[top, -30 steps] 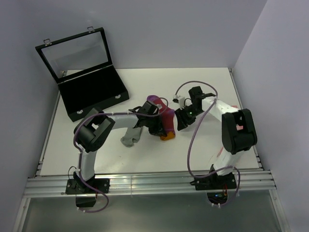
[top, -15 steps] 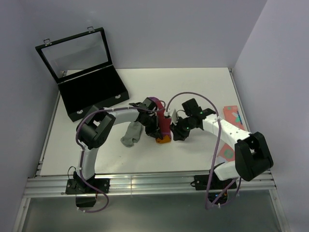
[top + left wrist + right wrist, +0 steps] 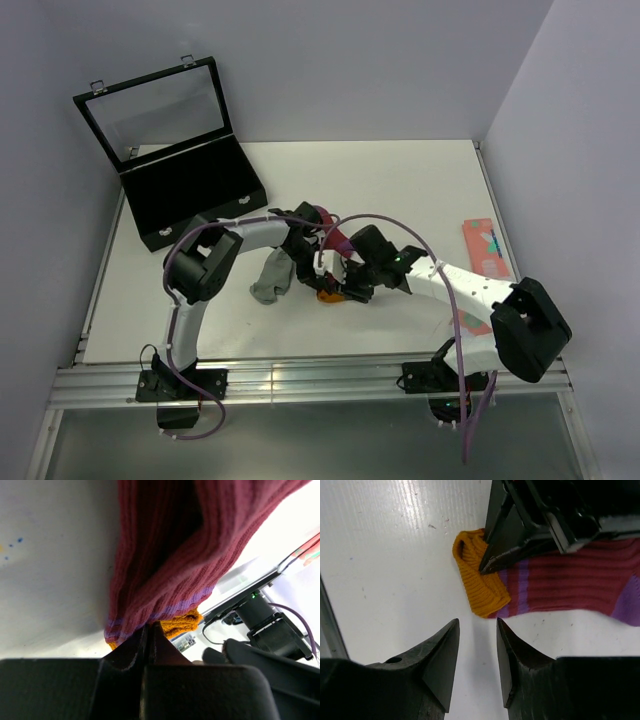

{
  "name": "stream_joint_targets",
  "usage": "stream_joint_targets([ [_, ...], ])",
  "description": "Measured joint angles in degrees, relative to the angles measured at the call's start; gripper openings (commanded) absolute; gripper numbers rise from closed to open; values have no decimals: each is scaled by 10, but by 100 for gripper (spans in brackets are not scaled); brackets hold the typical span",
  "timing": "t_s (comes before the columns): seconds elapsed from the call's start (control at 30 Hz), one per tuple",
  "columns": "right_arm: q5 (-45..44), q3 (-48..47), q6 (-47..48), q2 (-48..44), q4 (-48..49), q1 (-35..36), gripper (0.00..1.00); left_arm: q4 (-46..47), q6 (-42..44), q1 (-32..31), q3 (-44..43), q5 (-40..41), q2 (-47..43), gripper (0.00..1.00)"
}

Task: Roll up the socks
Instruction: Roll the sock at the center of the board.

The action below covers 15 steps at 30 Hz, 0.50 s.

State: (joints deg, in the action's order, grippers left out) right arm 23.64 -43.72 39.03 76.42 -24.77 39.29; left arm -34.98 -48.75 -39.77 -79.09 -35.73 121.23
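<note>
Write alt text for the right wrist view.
The left gripper, shut, pinches a long ribbed magenta-red sock beside its orange toe on the white table. The right gripper hovers just short of the toe, jaws apart and empty.

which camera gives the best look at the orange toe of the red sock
Right wrist: the orange toe lies almost whole on the white table, close and sharp. The left wrist view shows only a sliver of it under the red sock. The top view shows just a tiny orange speck.
</note>
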Motion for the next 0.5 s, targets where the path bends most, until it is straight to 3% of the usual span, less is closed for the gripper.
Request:
stream_joint_targets([
  [0.5,-139,63,29,7,117,138,46,-67,31,10,-17,-12,13,0],
])
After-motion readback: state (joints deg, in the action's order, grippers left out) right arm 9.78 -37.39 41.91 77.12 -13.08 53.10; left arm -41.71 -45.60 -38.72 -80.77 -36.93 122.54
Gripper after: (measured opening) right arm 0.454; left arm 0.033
